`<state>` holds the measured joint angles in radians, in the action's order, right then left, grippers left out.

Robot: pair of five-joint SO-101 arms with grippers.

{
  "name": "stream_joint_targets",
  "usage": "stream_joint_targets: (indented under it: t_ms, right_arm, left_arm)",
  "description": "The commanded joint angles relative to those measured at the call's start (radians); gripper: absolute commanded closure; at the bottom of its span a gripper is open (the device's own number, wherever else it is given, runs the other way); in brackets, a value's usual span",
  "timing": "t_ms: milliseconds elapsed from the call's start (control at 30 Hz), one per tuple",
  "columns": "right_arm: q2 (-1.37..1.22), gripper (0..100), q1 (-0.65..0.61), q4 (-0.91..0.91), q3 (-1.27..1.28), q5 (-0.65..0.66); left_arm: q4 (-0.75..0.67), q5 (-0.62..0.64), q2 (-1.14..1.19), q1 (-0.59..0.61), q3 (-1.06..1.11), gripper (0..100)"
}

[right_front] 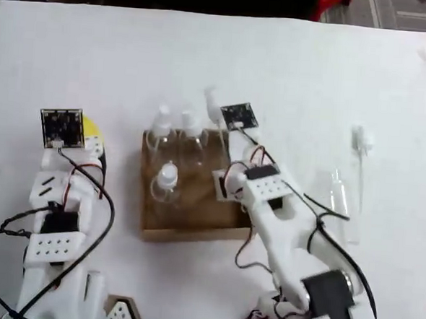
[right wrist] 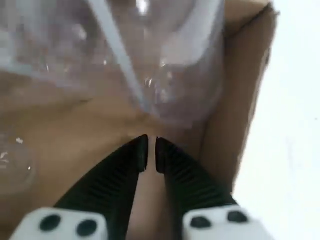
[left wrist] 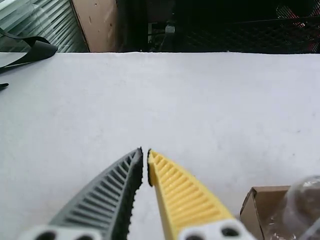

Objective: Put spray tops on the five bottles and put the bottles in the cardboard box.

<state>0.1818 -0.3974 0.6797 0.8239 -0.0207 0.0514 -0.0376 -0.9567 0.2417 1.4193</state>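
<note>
High view: the cardboard box sits mid-tabletop. Four clear bottles with white spray tops stand in it. Two rear bottles line the far wall, the near bottle stands alone toward 9 o'clock of the box's middle, and the corner bottle is at the box's 1 o'clock corner. Outside the box, an uncapped bottle lies on its side at 3 o'clock from the box. A loose spray top with its tube lies just beyond it, at about 2 o'clock.

In the right wrist view the right tool is down inside the box. Its black fingers are clenched to a thin slit with nothing between them. The corner bottle, with its dip tube showing through the plastic, stands just ahead of the tips and apart from them.

In the left wrist view the left tool is clenched and empty, its grey and yellow tips almost meeting over bare tabletop. It is at 9 o'clock from the box and well apart from it.
</note>
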Motion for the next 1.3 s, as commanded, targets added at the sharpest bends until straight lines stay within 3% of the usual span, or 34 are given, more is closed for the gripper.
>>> stream_joint_targets:
  t_ms: [0,900,1067,1267]
  right_arm:
    - [0.104,98.3,0.024,-0.019,0.048,-0.011]
    - [0.463,98.3,-0.012,0.012,0.132,0.040]
    - [0.539,98.1,-0.012,0.113,0.000,0.086]
    - [0.383,98.0,-0.012,0.265,-0.299,0.078]
  left_arm:
    - [-0.021,-0.009,0.001,-0.008,-0.009,98]
    - [-0.021,-0.009,0.001,-0.005,-0.009,98]
    - [-0.021,-0.009,0.001,-0.005,-0.009,98]
    - [-0.021,-0.009,0.001,-0.004,-0.009,98]
